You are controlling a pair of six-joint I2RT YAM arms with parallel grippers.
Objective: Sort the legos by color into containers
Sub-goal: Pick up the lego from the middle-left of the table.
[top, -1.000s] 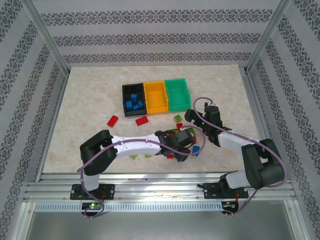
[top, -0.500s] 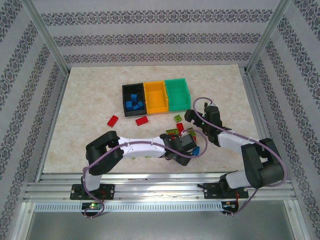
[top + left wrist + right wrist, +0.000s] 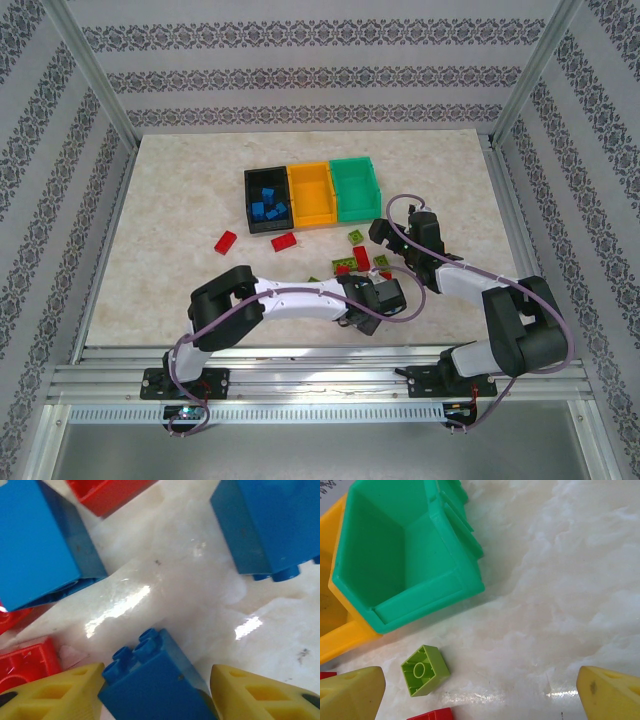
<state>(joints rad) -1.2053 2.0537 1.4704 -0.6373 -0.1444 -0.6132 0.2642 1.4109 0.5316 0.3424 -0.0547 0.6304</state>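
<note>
Top view: your three bins sit touching in a row mid-table (image 3: 170,260), black bin (image 3: 249,200) left, orange bin (image 3: 310,195) middle, green bin (image 3: 355,185) right. Blue bricks (image 3: 268,208) lie in the black one. Two red bricks (image 3: 226,242) lie loose just in front of the black bin. A small green/red cluster (image 3: 358,255) sits in front of the green bin. Left gripper (image 3: 385,298) is low at the near side of that cluster, its arm stretched across to the right. Right gripper (image 3: 380,235) hangs near the green bin's near right corner.

Left wrist view: the yellow fingers (image 3: 55,692) straddle one blue brick (image 3: 150,690) lying on its side on the table, studs pointing away from the wrist. Both fingers look to touch its sides, but you can't tell from this whether it's a firm pinch. Outer blue bricks (image 3: 35,545) lie further out, upper left and upper right, with red ones at the top edge and lower left.

Right wrist view: fingers spread wide over bare table. A green brick (image 3: 425,670) lies hollow side up just beside the finger at frame left, near the green bin's corner but apart from it. The orange bin touches the green bin's side
</note>
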